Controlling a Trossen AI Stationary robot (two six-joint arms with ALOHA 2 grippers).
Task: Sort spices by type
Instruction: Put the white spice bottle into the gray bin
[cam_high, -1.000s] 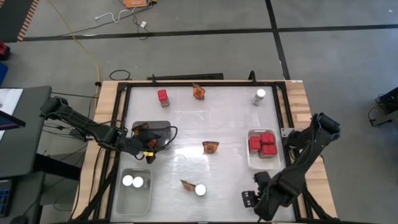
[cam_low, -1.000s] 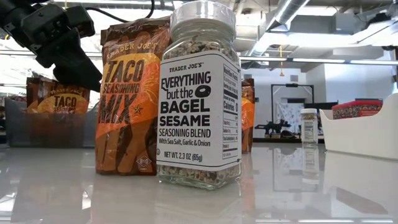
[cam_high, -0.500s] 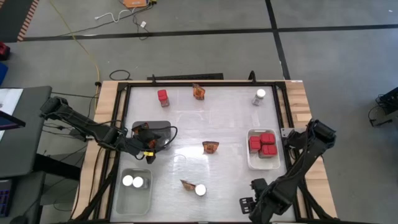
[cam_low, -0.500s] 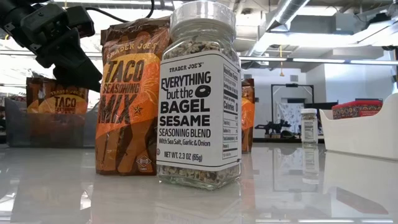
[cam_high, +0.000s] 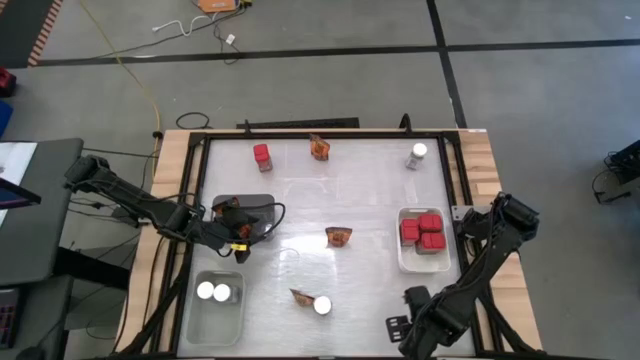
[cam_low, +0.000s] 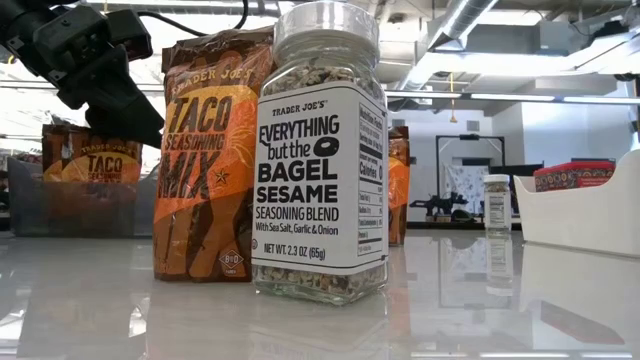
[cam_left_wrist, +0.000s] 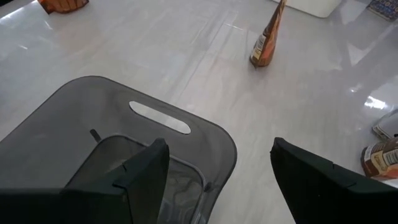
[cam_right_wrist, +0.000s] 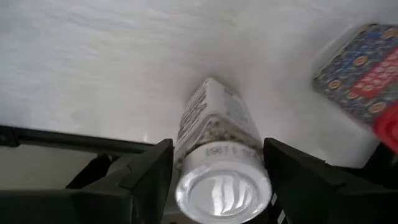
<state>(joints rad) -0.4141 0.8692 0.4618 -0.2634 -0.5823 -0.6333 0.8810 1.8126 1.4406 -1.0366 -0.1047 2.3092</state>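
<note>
Reading the high view as a clock face with twelve at the far edge, the left gripper (cam_high: 245, 226) hangs at nine o'clock over the grey tray (cam_high: 262, 201), its fingers spread apart with nothing between them. The low view shows orange-brown packets (cam_low: 100, 162) standing in that tray. The right gripper (cam_right_wrist: 217, 177) sits near the table's edge at five o'clock, and its wrist view shows it part open over a white-lidded jar (cam_right_wrist: 214, 134), lid end toward the camera. The white tray (cam_high: 425, 262) at three o'clock holds the sorted red boxes (cam_high: 422, 231), packed close together. The clear tray (cam_high: 215, 320) at seven o'clock holds two sorted jars (cam_high: 214, 292) side by side. Still loose on the table are a lone red box (cam_high: 262, 154) at eleven, a far packet (cam_high: 319, 146) at twelve, a far jar (cam_high: 418, 153) at one, and a middle packet (cam_high: 338, 236) near the dial's centre. At six o'clock a near packet (cam_high: 300, 296) stands just beside a near jar (cam_high: 322, 305), and both loom large in the low view.
</note>
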